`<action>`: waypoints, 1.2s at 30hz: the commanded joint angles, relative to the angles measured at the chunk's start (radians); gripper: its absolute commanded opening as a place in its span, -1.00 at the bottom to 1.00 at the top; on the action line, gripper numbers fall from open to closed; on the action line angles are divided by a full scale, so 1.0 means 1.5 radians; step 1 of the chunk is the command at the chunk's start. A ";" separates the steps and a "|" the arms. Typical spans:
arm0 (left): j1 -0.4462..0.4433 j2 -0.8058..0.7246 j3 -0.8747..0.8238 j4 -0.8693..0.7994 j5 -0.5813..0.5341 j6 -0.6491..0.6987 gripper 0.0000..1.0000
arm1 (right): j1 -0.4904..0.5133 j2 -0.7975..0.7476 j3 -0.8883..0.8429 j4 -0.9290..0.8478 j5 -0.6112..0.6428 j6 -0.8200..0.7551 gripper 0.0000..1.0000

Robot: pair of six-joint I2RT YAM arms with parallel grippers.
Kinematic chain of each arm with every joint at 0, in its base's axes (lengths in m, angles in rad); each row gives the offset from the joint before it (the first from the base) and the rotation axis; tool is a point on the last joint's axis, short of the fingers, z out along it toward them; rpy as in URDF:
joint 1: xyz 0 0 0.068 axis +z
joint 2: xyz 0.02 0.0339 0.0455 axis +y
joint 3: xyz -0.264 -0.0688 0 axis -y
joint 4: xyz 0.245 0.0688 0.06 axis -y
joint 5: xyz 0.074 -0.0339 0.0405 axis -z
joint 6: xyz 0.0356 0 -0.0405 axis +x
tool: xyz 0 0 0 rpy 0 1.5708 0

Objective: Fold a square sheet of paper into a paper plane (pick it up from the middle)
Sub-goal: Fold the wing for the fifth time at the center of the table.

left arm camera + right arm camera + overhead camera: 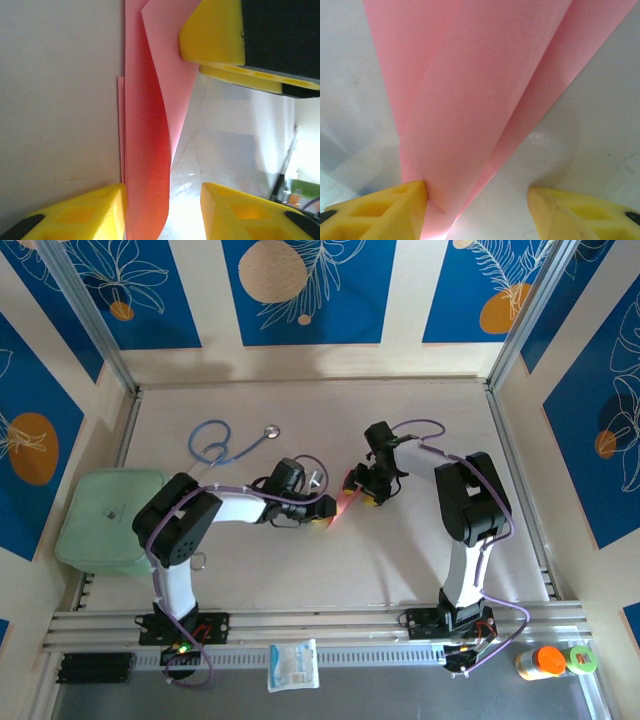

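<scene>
The salmon-pink paper sits about the middle of the table, folded over on itself and seen from above as a narrow strip between the two grippers. The left gripper has its fingers apart. In the left wrist view the curled layers lean against one yellow finger, with bare table showing before the other. The right gripper is spread too (the paper touches one finger, not both). A blue stethoscope lies toward the far left corner, and a green box sits at the left edge.
</scene>
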 commanded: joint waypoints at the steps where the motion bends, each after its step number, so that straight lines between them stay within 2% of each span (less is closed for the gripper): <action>1: -0.015 -0.016 0.031 -0.073 -0.052 0.075 -0.10 | 0.013 0.075 -0.017 0.038 0.035 0.008 0.20; 13: -0.035 0.022 0.082 -0.175 -0.098 0.152 -0.06 | 0.006 0.096 -0.006 0.015 0.033 0.038 0.23; 28: -0.036 0.041 0.091 -0.199 -0.114 0.175 -0.49 | 0.007 0.122 0.002 -0.001 0.046 0.041 0.24; 36: -0.035 0.043 0.093 -0.197 -0.106 0.174 -0.53 | 0.008 0.134 0.008 -0.006 0.051 0.041 0.24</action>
